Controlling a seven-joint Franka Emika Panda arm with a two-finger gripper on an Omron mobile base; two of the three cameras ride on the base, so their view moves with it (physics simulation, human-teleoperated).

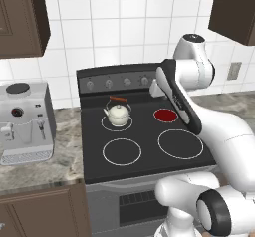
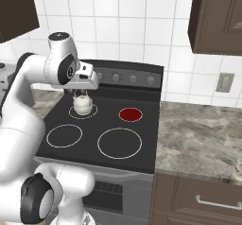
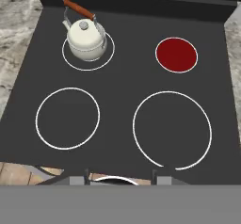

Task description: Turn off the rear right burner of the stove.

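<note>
The stove is a black glass-top range with four round zones. Its rear right burner glows dark red. A grey back panel carries a row of small knobs. My gripper hovers high over the cooktop and points down at it, open, with nothing between its fingers. In the right base view the hand hangs in front of the left end of the back panel, above the rear left zone.
A cream kettle with a brown handle sits on the rear left zone. A grey coffee machine stands on the left counter. Marble counter runs to the stove's right. Dark cabinets and a range hood hang above.
</note>
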